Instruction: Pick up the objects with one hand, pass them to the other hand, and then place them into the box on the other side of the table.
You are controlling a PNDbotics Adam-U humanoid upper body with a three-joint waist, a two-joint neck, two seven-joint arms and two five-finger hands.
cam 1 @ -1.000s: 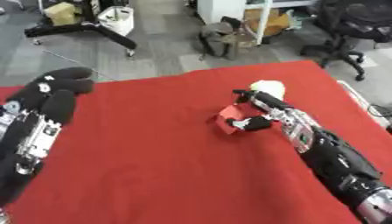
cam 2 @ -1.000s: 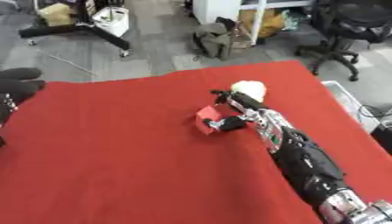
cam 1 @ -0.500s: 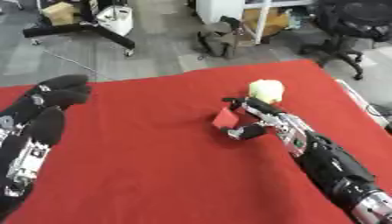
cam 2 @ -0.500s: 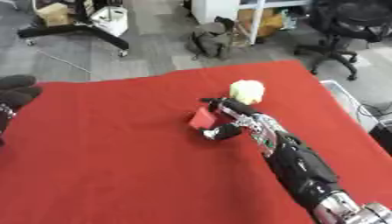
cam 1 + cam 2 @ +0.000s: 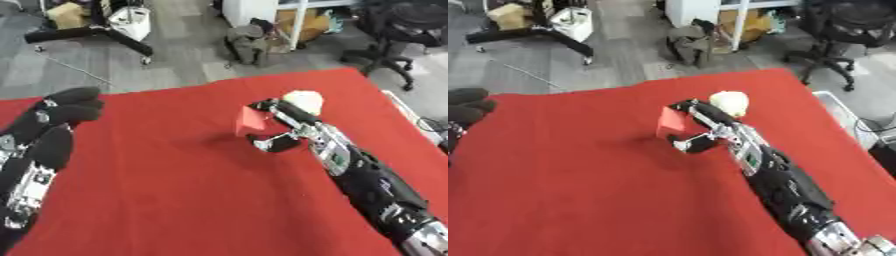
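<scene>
Lifted since a second ago, the red block (image 5: 254, 121) is pinched in the right hand (image 5: 282, 131), fingers (image 5: 265, 107) above and thumb below. Left hand (image 5: 54, 125) waits open, fingers relaxed; handover and boxing remain.

A small red block (image 5: 253, 122) is seen pinched in the fingers of the right hand (image 5: 282, 129), lifted a bit off the red tablecloth (image 5: 175, 190) with its shadow cast just below-left of it. It's tilted, one flat face turned toward the left. A pale yellowish rounded object (image 5: 302, 101) is sat on the cloth just behind the hand, toward the far edge.
</scene>
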